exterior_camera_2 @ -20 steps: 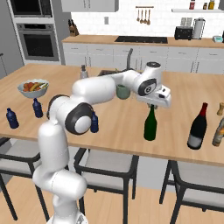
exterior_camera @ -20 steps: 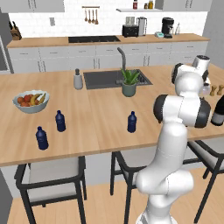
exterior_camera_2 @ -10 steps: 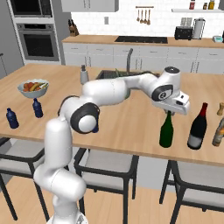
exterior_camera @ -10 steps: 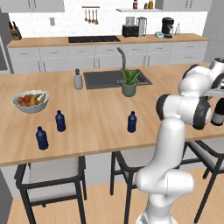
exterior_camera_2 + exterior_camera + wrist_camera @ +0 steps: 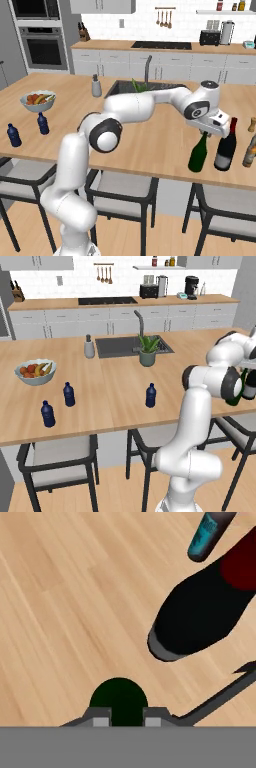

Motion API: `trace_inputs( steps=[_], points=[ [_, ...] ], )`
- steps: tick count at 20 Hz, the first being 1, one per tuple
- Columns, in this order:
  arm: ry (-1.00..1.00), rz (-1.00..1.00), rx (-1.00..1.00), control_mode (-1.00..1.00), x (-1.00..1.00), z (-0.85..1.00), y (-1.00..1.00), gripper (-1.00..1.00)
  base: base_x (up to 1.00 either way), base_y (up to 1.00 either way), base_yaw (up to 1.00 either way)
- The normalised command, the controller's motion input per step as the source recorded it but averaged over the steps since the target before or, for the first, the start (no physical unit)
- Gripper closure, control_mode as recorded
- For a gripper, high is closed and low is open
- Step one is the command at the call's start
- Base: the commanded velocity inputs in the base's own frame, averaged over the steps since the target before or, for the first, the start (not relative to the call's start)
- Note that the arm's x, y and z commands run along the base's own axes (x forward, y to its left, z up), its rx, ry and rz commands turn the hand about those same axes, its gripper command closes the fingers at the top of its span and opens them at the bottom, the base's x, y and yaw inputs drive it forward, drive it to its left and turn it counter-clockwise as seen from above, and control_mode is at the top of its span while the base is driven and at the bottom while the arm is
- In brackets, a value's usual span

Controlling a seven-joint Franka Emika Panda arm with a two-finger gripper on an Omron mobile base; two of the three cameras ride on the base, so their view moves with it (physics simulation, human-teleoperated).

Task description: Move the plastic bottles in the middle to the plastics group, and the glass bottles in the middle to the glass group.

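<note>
Green glass bottle [image 5: 199,154] is where you are now: it stands upright on the tabletop [image 5: 150,145] well right of the sink [image 5: 131,346], just left of the near-black bottle [image 5: 226,147] with the reddish top. Your end effector [image 5: 207,130] is pinching the green bottle's neck from above; in the hand view both fingertips [image 5: 101,718] press the dark round top [image 5: 119,701] between them.

Left to right, using the sink as landmark:
- Far left of sink: fruit bowl [image 5: 35,372] holding bananas and red/orange fruit.
- Left and toward you from the sink: two small blue bottles [image 5: 69,394], the plastics group, upright, near each other but apart.
- Just left of sink: grey soap dispenser [image 5: 89,347], not your concern.
- At the sink's near edge: pot [image 5: 147,357] with a green plant in it.
- In front of sink, near the tabletop's front edge: lone blue plastic bottle [image 5: 150,395], not yet sorted.
- Right of sink: the green and near-black bottles, with another bottle [image 5: 249,150] beyond them at the frame edge.

My read: you're placing the green one into the glass group. Confirm the base sits flat before you let go, release straight, lift vertically. The near-black bottle is close; any sideways drift could knock it over.
</note>
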Motion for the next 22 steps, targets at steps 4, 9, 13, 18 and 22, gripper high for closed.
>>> trace_inputs(
  steps=[4,9,13,18,22],
  points=[
    [0.0,-0.14,0.0,-1.0,-0.01,0.0,-0.2,1.0,0.0,0.0,0.0],
    [0.0,-0.13,-0.03,-1.0,-0.01,0.0,0.0,1.0,0.0,0.0,0.0],
    [0.0,-0.07,-0.03,-1.0,0.0,0.0,0.0,1.0,0.0,0.0,0.0],
    [0.0,-0.03,-0.01,-1.0,0.0,-0.12,0.0,1.0,0.0,0.0,0.0],
    [0.0,-0.01,-0.01,-1.0,-0.06,-0.1,0.0,1.0,0.0,0.0,0.0]
  ],
)
